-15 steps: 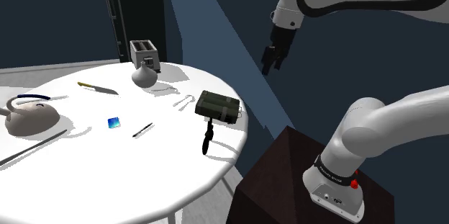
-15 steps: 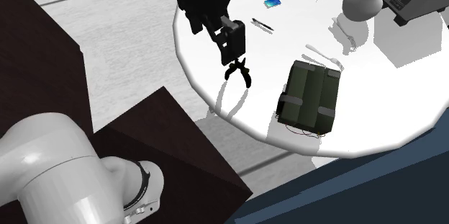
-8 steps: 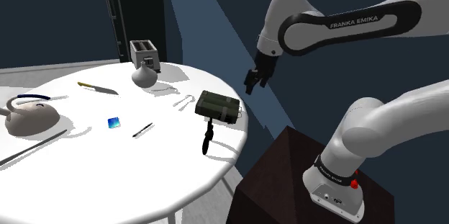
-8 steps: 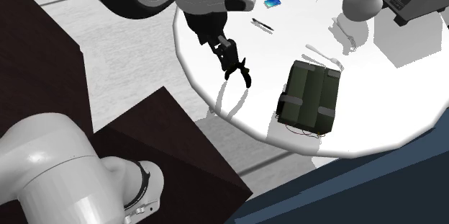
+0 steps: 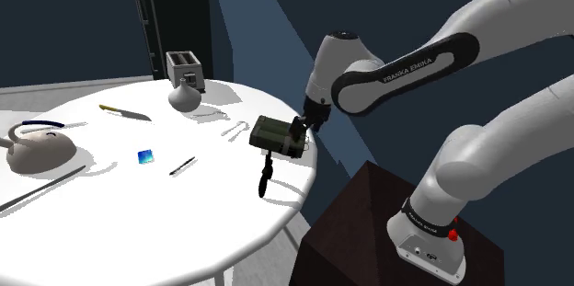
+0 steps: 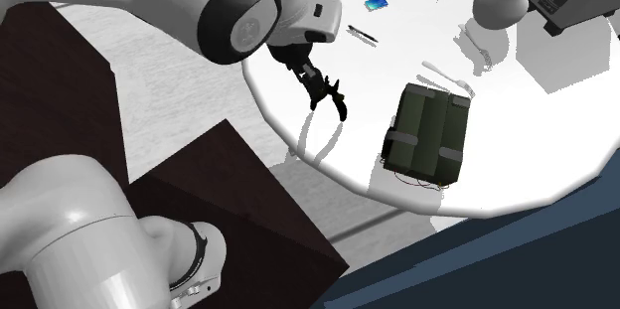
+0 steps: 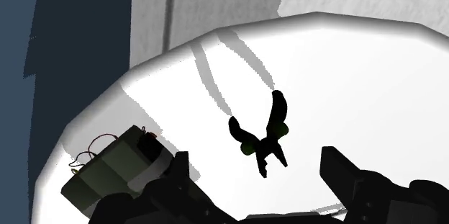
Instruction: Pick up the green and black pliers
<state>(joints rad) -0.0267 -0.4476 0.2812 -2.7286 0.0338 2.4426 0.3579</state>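
The pliers stand upright on their handle tips on the round white table near its edge, black with small green patches at the joint. In the wrist view their handles point away from my gripper and their nose points toward it. My gripper hangs above the table edge beside a dark green strapped pack, and it is open, its fingers wide apart with nothing between them. From the second exterior view the gripper hovers just over the pliers without touching them.
The green pack with loose wires lies close to the pliers. Farther off on the table are a pen, a blue card, cutlery, a knife, a grey flask, a toaster and a kettle. The dark stand is below the table edge.
The arm has swung down and toward the table over the last second. The gripper has dropped from high above the stand to just over the table edge near the pliers. Nothing on the table moved.
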